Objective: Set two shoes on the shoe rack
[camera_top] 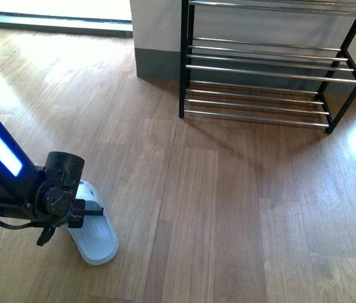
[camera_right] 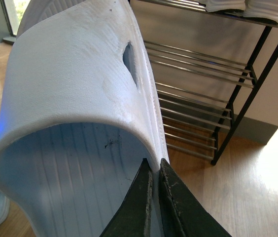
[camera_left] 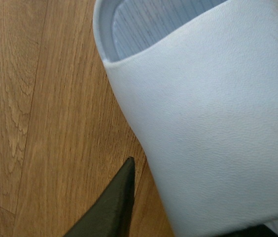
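1. Right gripper has its two dark fingers pinched nearly together on the side edge of a white slide sandal, so that one's held up off the floor, with the shoe rack behind it in the right wrist view.
2. Left gripper is down low over the second white slide, which lies flat on the wood floor, well apart from the rack and out in front of its left end. One dark fingertip shows in the left wrist view, just beside the slide's strap, and only part of the other finger at the bottom edge, so I can't tell how wide it's open or if it's got a grip.
3. Rack itself: black metal frame, tiers of thin shiny chrome bars, standing against the wall. Lower tiers are bare.
4. Right wrist view shows a pair of white shoes sitting on the top tier.
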{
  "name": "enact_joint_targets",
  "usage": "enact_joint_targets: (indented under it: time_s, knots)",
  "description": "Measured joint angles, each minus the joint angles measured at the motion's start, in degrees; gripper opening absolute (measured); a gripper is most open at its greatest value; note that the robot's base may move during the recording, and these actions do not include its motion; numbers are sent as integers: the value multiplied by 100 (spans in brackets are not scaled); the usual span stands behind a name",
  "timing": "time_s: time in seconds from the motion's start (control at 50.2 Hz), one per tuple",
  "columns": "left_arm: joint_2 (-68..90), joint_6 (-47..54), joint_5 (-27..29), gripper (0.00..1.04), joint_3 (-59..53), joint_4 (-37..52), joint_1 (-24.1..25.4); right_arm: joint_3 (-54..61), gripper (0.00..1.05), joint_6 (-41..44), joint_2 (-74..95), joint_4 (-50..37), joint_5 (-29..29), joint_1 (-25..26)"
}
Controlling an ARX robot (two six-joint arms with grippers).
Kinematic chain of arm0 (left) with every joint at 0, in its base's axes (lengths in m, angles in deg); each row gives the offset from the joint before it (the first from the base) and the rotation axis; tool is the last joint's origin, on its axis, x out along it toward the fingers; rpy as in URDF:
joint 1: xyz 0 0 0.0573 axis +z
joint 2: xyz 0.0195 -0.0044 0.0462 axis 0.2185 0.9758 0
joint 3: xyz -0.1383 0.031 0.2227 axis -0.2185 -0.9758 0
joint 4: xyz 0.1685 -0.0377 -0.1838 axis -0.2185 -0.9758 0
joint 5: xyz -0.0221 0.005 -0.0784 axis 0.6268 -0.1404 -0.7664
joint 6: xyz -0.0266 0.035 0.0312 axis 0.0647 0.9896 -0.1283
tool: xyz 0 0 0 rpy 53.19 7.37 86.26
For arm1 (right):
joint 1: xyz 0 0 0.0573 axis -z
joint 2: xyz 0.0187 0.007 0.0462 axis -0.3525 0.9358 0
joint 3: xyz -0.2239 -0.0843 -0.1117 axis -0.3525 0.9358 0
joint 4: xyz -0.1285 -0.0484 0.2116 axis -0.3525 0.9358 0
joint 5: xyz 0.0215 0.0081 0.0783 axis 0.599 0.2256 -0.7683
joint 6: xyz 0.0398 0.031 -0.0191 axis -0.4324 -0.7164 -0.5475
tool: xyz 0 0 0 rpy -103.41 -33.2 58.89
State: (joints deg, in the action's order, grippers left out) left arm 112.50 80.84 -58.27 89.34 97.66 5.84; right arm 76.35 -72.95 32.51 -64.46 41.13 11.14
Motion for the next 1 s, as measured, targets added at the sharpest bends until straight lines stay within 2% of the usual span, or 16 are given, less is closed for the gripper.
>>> enact_joint_targets:
  time_s: [0.1,0.159,0.179,0.279,0.498,0.657,0.896,0.995]
  knots:
    - [-131,310,61,14,-251,264,-37,0,2,2,0,0,-2,0]
    - [-450,573,-98,3,-660,577,-74,0,2,2,0,0,-2,0]
    - [-590,660,-120,2,-796,647,-92,0,2,2,0,0,-2,0]
    - [-1478,922,-442,2,-1438,846,-142,0,2,0,0,0,-2,0]
    - [-3185,1762,-529,2,-2540,1239,-39,0,2,0,0,0,0,0]
    - [-4769,2656,-632,2,-3891,1655,42,0,2,2,0,0,0,0]
    - [-7117,2691,-629,2,-5106,1648,94,0,2,2,0,0,0,0]
    - [-8358,2647,-293,2,-5862,1593,162,0,2,2,0,0,0,0]
